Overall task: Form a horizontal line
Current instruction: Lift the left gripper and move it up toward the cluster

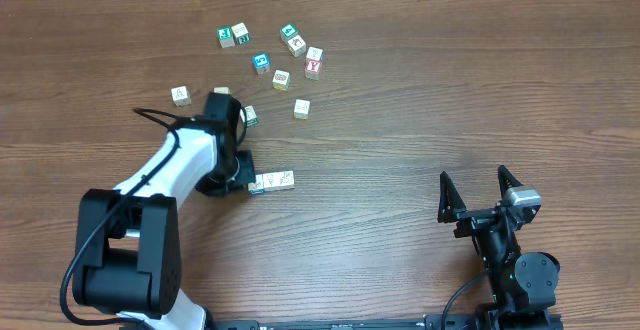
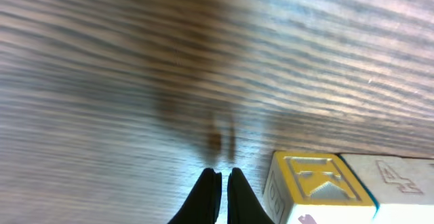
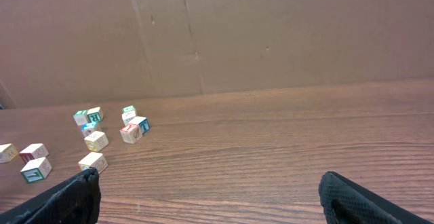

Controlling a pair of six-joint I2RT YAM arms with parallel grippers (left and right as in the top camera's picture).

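From overhead, the left arm point(image 1: 180, 160) covers the row's point(image 1: 273, 181) left end and part of a loose cube point(image 1: 251, 116). In the left wrist view the table point(image 2: 135, 61) is blurred, and the yellow cube point(image 2: 315, 183) and its pale neighbour point(image 2: 400, 180) run off the frame. The right gripper point(image 3: 208, 175) is cut off by the bottom edge. The far cubes' point(image 3: 95, 140) faces are too small to read.

Bench point(image 1: 400, 120) is showing brown wood grain. Row of cubes point(image 1: 273, 181) is reading pale cream, and its K cube point(image 2: 319, 187) is showing a yellow border. Among the loose ones, green-edged cube point(image 1: 226, 37), blue-edged cube point(image 1: 261, 62) and red-edged cube point(image 1: 313, 68) are standing out. Left hand point(image 2: 220, 193) and right hand point(image 1: 480, 192) are looking black.
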